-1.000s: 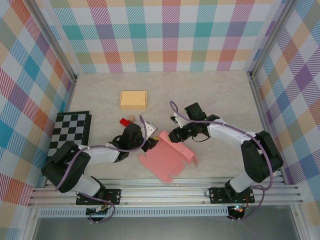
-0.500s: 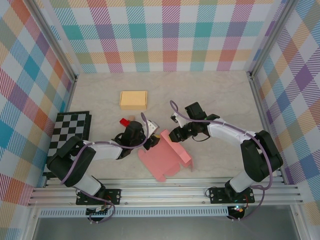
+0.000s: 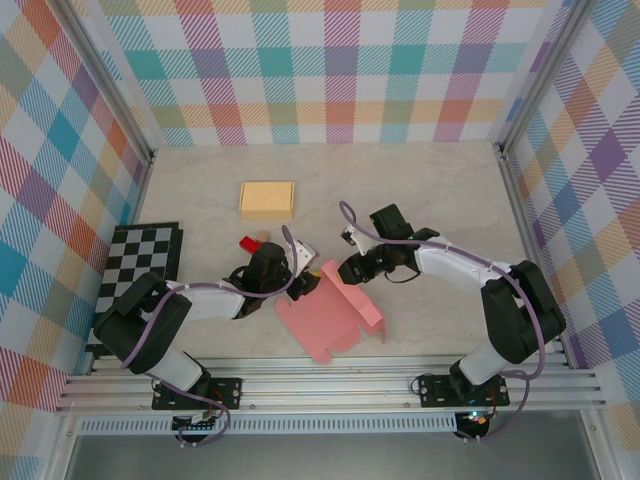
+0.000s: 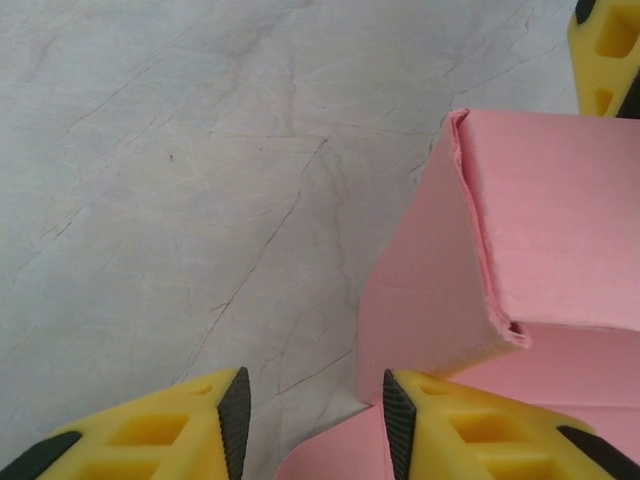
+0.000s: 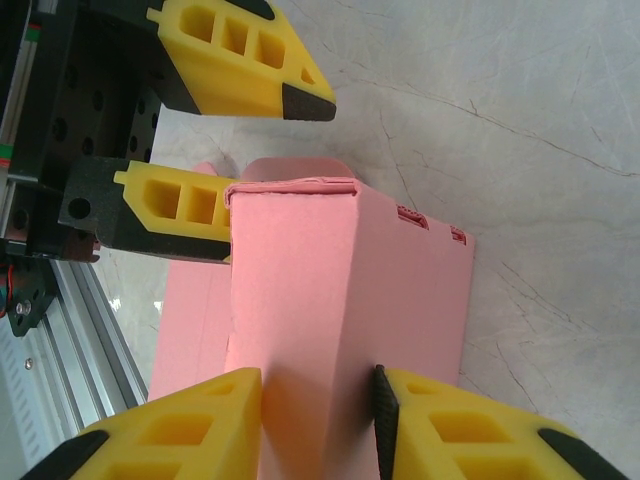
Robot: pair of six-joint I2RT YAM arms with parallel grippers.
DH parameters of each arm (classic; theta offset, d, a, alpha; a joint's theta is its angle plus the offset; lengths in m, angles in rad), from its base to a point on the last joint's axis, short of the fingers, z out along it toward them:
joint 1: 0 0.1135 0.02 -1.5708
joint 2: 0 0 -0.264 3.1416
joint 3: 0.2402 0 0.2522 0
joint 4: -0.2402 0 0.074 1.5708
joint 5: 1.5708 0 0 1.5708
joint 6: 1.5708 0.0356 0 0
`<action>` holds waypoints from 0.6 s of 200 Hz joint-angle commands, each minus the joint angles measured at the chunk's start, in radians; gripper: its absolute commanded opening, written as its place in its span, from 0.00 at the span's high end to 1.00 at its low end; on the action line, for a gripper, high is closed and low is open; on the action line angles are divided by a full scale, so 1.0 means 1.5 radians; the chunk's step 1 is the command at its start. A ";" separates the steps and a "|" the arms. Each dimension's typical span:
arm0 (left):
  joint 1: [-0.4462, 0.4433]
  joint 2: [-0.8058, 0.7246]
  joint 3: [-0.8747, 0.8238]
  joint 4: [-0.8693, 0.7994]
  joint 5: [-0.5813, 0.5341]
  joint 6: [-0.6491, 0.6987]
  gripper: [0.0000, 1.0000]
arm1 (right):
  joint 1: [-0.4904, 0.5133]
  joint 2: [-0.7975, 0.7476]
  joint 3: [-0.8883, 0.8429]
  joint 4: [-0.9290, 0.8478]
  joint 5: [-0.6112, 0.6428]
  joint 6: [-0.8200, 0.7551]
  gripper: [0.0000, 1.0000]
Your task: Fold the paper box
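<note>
The paper box (image 3: pixel 335 315) is a pink card blank. It lies on the table (image 3: pixel 450 200) a little toward 6 o'clock from the centre, in front of both arm bases. Most of it is flat, but the part at its 2 o'clock edge is folded up into a hollow, upright wall.

I judge it to be very light thin card, stiff only along its creases. It is likely to spring open when let go, to skid on the smooth marbled top, and to dent under a hard pinch. The best hold looks to be low on the raised wall, close to a crease, with the free flaps and their small tabs left alone.

The right gripper (image 5: pixel 318 385) comes in from 1 o'clock and is clamped across that raised wall, a yellow pad on each face.

The left gripper (image 4: pixel 315 385) sits at the box's 9 o'clock with its jaws apart and mostly bare table between them. One finger is at the wall's end corner, probably touching it, though I cannot be sure.

A yellow box (image 3: pixel 267 199) rests well apart at 11 o'clock. A checkerboard (image 3: pixel 145 260) lies at 9 o'clock by the wall.
</note>
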 commanded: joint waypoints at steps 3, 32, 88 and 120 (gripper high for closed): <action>-0.023 0.013 0.008 -0.003 0.053 0.000 0.64 | 0.007 0.023 0.001 -0.034 0.009 -0.017 0.65; -0.035 0.028 0.029 0.002 0.062 -0.005 0.75 | 0.007 0.026 0.001 -0.032 0.001 -0.017 0.65; -0.070 0.065 0.058 0.032 0.069 -0.020 0.89 | 0.007 0.043 0.008 -0.023 -0.012 -0.017 0.67; -0.082 0.083 0.073 0.051 0.072 -0.031 0.91 | 0.006 0.054 0.011 -0.023 -0.024 -0.021 0.70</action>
